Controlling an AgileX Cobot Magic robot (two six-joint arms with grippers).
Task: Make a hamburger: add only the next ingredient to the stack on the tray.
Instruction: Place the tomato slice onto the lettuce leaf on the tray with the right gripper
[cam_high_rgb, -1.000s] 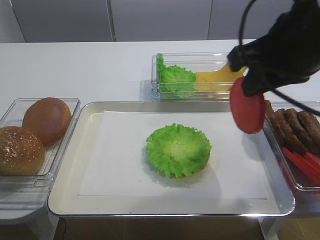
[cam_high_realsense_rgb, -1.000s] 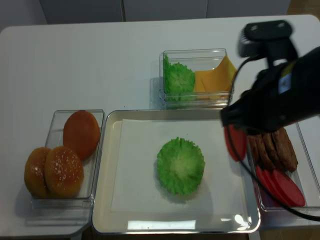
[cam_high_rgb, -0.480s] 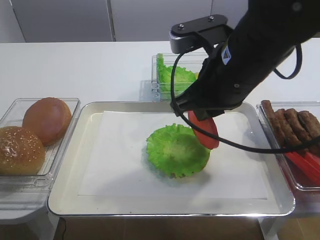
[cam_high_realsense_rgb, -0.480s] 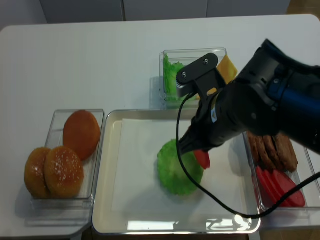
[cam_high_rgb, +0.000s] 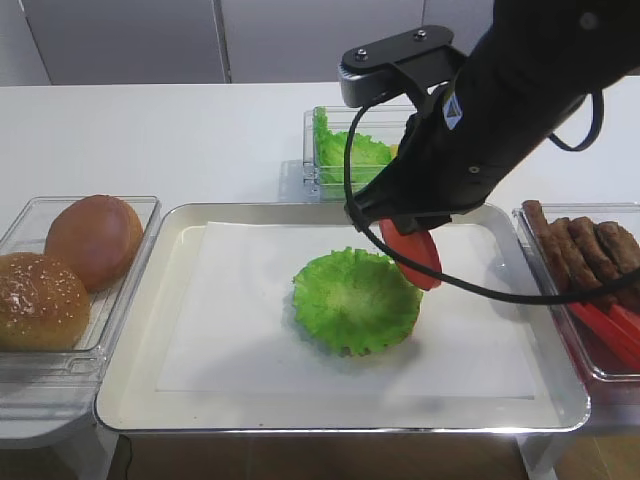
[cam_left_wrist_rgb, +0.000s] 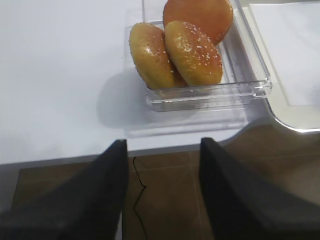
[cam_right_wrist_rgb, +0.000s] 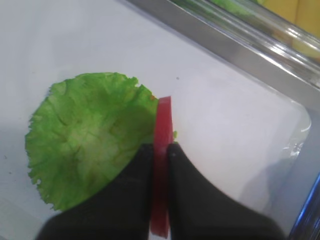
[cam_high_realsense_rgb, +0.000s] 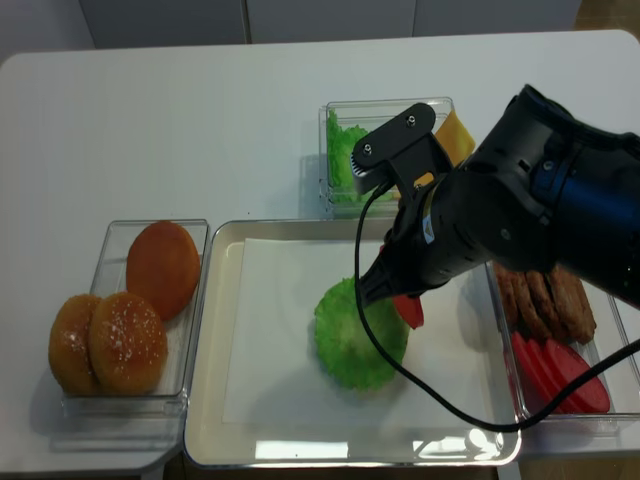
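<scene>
**My right end effector grips the tomato slice on edge**

Exterior high: my right end effector (cam_high_rgb: 408, 238) holds the tomato slice (cam_high_rgb: 414, 257) over the lettuce stack's (cam_high_rgb: 352, 300) right rim, above the tray (cam_high_rgb: 140, 330).

Right wrist: fingers (cam_right_wrist_rgb: 137, 172) clenched either side of the upright slice.

Left wrist: my left end effector (cam_left_wrist_rgb: 162, 192), jaws spread, hovers past the tabletop (cam_left_wrist_rgb: 60, 75) edge.

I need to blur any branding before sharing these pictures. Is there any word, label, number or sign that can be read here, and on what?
Readable text: none.
Small yellow-and-white sticker on the black right arm: too small and blurred to read.
Silver metal tray, clear plastic tubs, food pieces: no print visible.
</scene>
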